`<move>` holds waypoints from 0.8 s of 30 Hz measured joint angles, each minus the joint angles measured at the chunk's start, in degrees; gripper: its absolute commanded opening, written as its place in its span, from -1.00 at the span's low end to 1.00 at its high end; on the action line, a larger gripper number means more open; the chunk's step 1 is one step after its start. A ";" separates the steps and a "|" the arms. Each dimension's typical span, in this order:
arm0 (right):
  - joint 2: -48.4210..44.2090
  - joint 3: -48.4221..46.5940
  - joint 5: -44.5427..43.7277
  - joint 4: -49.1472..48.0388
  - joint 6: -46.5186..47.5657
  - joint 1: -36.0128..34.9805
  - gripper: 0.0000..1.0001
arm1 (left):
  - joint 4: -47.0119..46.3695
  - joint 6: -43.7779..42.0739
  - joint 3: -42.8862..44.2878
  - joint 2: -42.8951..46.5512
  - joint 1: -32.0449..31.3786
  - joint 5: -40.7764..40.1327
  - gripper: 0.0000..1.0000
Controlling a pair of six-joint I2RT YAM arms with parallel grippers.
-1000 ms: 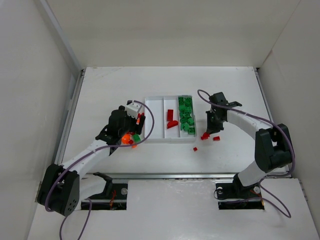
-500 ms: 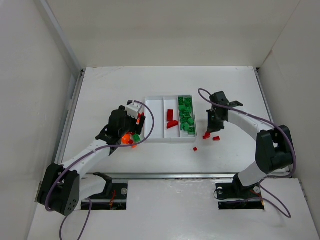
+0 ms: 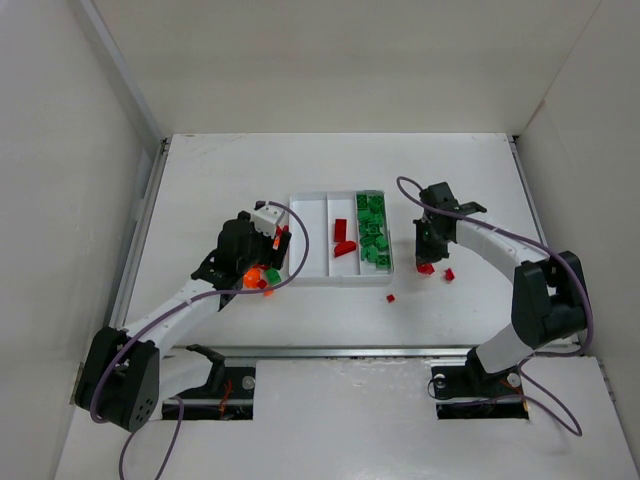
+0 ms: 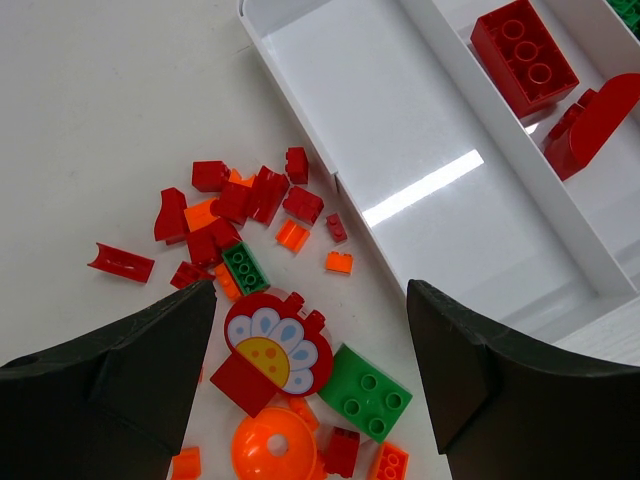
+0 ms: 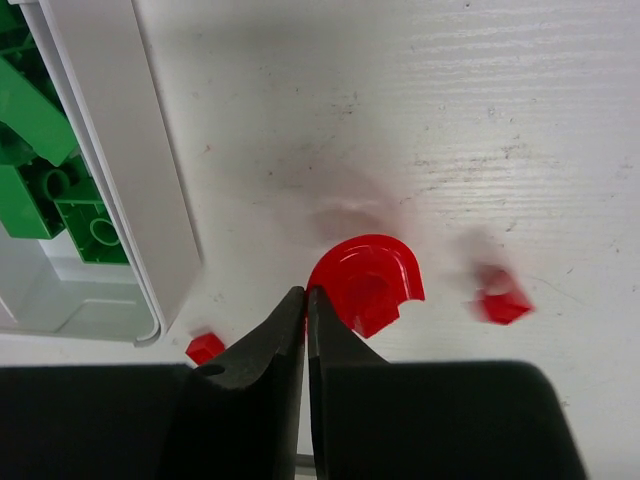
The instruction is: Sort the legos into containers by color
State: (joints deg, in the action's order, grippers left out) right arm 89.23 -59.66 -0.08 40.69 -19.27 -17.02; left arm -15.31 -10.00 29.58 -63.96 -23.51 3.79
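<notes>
As right hand sits closed, red lego adjoins.

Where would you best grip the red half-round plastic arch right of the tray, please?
Probably from straight above: the red half-round arch is off the table, its edge at the right gripper's fingertips; pinch across its curved rim and its straight open side.

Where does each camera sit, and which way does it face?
Top external: above and behind the bases, looking down on table and tray; left arm and right arm show.
Left wrist: looks down at the loose pile beside the tray; open left gripper shows.
Right wrist: looks down at a red arch piece beside the tray; shut right gripper shows.
Shared: the tray.
</notes>
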 measured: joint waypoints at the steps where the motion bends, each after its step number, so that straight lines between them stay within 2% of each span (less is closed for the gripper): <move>1: 0.00 0.00 0.00 0.04 0.00 0.00 -1.00 | 0.00 0.00 0.00 0.00 0.00 0.00 0.49; 15: -0.50 -0.92 -0.07 0.79 0.00 0.00 -1.00 | 0.02 -0.28 0.02 -0.92 0.00 0.00 0.49; 24: -0.57 -11.76 1.20 2.14 0.02 -2.99 -1.00 | -0.15 -0.31 0.02 -1.11 0.00 0.04 0.49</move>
State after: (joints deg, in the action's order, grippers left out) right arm 88.66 -71.42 1.13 42.83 -19.25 -20.01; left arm -15.46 -10.31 29.61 -65.08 -23.51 3.84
